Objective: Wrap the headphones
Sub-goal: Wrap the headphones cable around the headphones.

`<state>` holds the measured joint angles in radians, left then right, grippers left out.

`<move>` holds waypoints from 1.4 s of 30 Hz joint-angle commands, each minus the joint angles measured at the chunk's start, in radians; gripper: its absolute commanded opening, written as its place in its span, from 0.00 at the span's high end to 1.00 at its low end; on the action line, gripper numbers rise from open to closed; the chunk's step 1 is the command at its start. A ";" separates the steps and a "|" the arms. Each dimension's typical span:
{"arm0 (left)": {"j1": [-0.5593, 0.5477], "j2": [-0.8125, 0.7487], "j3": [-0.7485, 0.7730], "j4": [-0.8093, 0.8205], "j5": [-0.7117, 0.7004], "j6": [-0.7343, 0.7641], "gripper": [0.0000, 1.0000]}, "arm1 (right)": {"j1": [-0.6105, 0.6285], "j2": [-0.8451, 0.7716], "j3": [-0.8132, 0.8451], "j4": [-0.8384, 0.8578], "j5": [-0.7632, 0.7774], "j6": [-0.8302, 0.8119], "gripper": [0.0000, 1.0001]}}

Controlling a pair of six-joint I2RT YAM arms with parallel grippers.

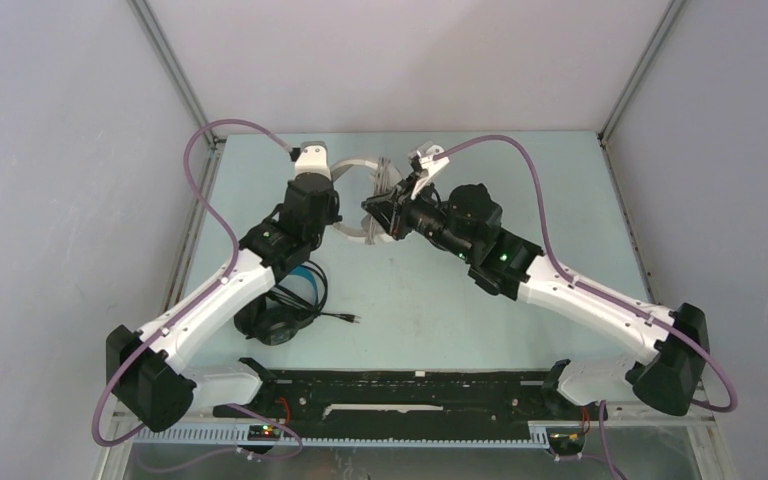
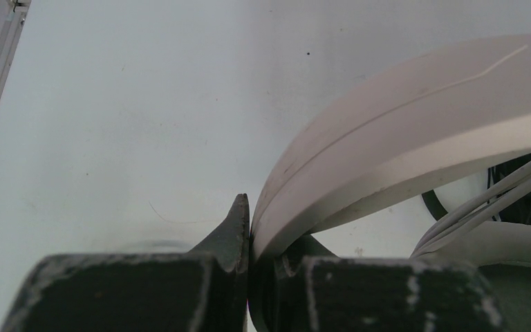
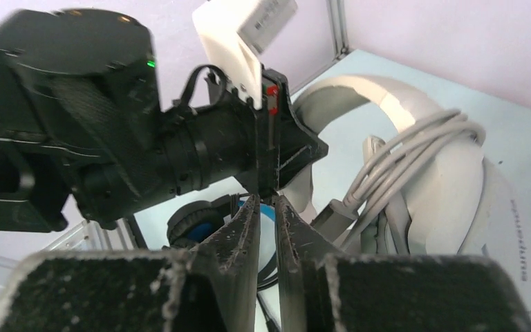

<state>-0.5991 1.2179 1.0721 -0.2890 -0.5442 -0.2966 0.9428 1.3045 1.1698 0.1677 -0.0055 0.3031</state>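
Two grippers meet at one pair of headphones. The left gripper point(image 2: 249, 232) is clenched on the headband of the white over-ear headphones point(image 2: 422, 117), with the band wedged between its dark pads. The right gripper point(image 3: 267, 214) hovers just beside the same pair, facing the left arm point(image 3: 110, 138). Its fingers are nearly together, with only a thin slit between them, and I cannot tell whether anything is pinched there.

The white pair is held up above the far middle of the table point(image 1: 460, 300), between the two wrists. Its grey cable point(image 3: 394, 155) lies in several strands bunched side by side across the earcup and up toward the band. I judge that the winding on this pair is well along. The cable's end is not visible, so whether it is tucked in cannot be told.

Nearer the bases, partly under the left arm, the black over-ear headphones with the blue headband point(image 1: 278, 318) lie flat. Their black cable point(image 1: 335, 317) trails loose over the table and ends in a jack plug point(image 1: 355, 320) well apart from the cups. That pair looks not yet wrapped, so by my reckoning roughly half the visible work is left.

Count:
- Arms: two.
- Grippers: two.
- Headphones in view: two pairs, one white and one black-and-blue.
- Cables: two, one bundled and one loose.
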 commanded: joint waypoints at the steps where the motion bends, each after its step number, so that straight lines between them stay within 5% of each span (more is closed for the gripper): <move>1: 0.006 -0.036 0.103 0.085 0.022 -0.045 1.00 | -0.041 0.048 0.041 0.006 -0.067 0.064 0.85; 20: 0.016 -0.085 0.127 0.031 0.122 -0.068 1.00 | -0.077 0.066 0.030 -0.141 0.121 -0.013 0.89; 29: 0.017 -0.055 0.124 0.013 0.110 -0.044 1.00 | -0.074 0.002 0.030 -0.051 -0.106 0.063 0.82; 42: 0.017 -0.003 0.124 -0.014 0.099 -0.015 1.00 | -0.078 -0.107 0.030 -0.077 -0.136 0.133 0.78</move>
<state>-0.5896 1.2121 1.0885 -0.3691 -0.4591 -0.3035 0.8658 1.2564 1.1709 0.0898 -0.1337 0.4152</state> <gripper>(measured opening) 0.102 0.202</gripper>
